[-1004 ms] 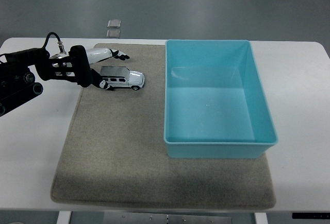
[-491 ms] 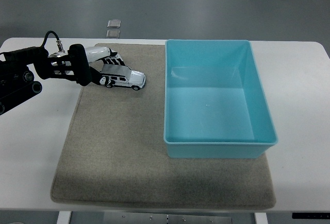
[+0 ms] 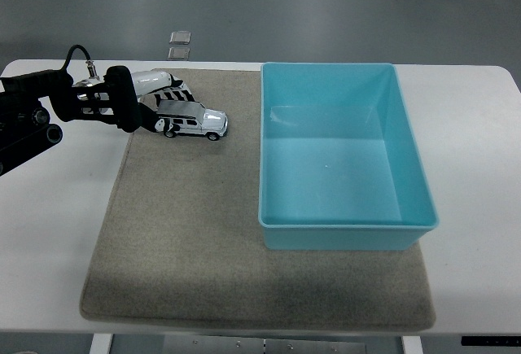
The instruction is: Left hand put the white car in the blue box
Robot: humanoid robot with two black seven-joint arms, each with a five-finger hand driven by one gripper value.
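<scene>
The white car (image 3: 198, 121) is a small toy SUV at the far left of the grey mat (image 3: 203, 240), nose pointing right toward the blue box (image 3: 342, 225). My left hand (image 3: 168, 107) reaches in from the left edge. Its white and black fingers (image 3: 174, 92) are curled around the car's far side, with the thumb low at the back. The car looks slightly tipped, and I cannot tell whether its wheels are off the mat. The blue box is a deep open tub with nothing in it, on the right half of the mat. No right arm shows.
The mat covers the middle of the white table (image 3: 472, 126). A strip of mat about half a car's length wide separates the car from the box's left wall. Two small grey squares (image 3: 180, 45) lie on the floor beyond the table's far edge.
The left hand's fingers, stretched out behind the car a second ago, have curled in against its far side. The car has shifted slightly up and away from me.
</scene>
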